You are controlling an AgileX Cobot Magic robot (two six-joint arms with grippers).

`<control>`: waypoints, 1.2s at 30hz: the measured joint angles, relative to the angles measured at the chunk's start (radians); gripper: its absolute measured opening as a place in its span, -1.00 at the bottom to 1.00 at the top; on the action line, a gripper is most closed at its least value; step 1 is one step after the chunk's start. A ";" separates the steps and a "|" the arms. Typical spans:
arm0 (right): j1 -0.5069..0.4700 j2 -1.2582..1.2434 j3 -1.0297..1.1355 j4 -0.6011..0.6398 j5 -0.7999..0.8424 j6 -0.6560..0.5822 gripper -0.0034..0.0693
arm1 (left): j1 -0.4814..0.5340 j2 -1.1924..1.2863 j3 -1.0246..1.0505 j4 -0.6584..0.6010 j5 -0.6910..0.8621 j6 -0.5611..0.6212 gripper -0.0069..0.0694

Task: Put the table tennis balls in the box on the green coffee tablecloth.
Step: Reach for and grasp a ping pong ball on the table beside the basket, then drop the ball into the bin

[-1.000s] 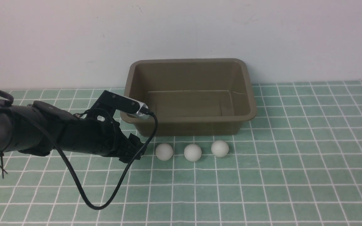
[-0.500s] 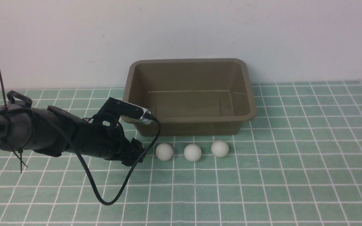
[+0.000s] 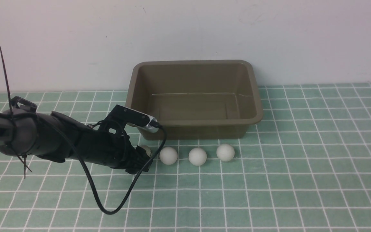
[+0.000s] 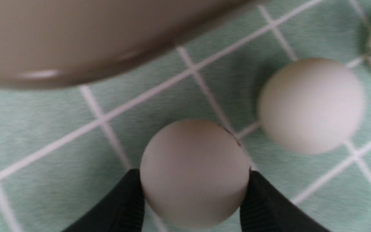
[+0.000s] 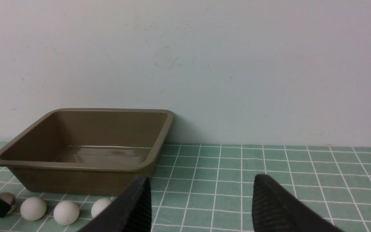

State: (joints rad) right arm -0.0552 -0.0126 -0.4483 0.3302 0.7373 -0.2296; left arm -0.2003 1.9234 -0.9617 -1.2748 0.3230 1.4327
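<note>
Reaching low and nearly level from the left side, the left arm (image 3: 43, 141) lies just above the green coffee tablecloth (image 3: 301, 180). Its left gripper (image 3: 142, 158) is at the left end of the row of table tennis balls in front of the box (image 3: 193, 122). Its two black fingers (image 4: 124, 206) press opposite sides of the end ball (image 4: 194, 170), which sits level with the others on the cloth. Three more balls (image 3: 197, 156) line up beside it, outside the box. From the front, the pinched ball is almost wholly hidden behind the gripper. The left wrist camera blurs the box wall and cuts off a third ball at the frame edge. The right gripper (image 5: 201, 190) hangs spread, holding nothing, its fingers cut off by the frame edge.
</note>
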 joint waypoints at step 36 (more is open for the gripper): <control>0.000 0.000 0.000 0.000 0.039 -0.002 0.16 | 0.000 0.057 -0.318 -0.425 0.070 0.513 0.44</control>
State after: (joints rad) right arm -0.0552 -0.0126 -0.4483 0.3302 0.7767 -0.2317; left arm -0.2003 1.9800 -1.2796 -1.6994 0.3932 1.9452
